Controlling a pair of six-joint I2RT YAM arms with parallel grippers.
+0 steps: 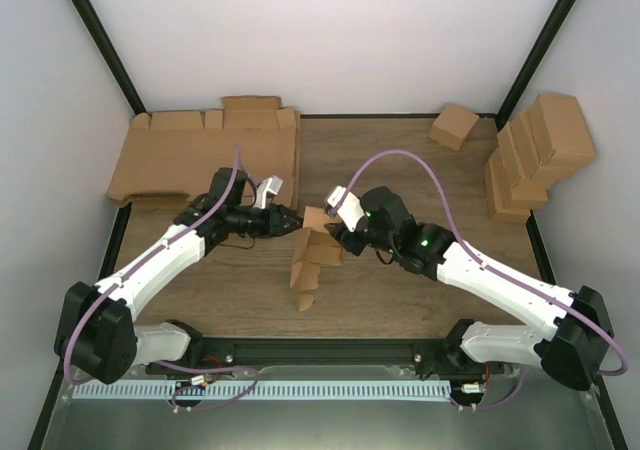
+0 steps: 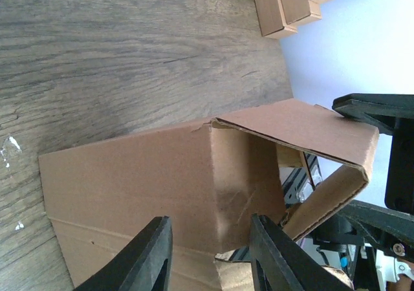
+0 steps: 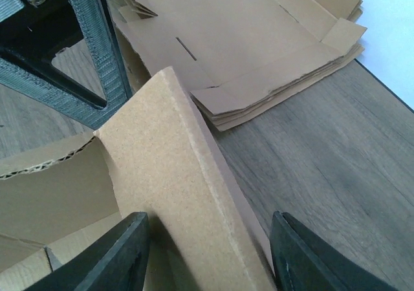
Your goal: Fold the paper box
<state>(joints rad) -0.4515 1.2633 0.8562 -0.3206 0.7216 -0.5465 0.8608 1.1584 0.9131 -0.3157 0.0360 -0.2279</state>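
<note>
Paper box (image 1: 310, 260) is found mid-table, half-formed, its long axis run from the near edge toward the back, far end between the arms. Left gripper (image 2: 210, 221) and right gripper (image 3: 210, 216) are both spread, each straddling a panel, apparently to square the creases. Flat cardboard blanks (image 1: 205, 155) are stacked far left.

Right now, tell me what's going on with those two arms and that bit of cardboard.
Both arms are working on the paper box, which stands partly folded at mid-table. The left gripper and right gripper meet at its far end, each with fingers either side of a cardboard panel. Whether they are clamped is unclear. Flat cardboard sheets lie at the back left, folded cartons at the right.
</note>
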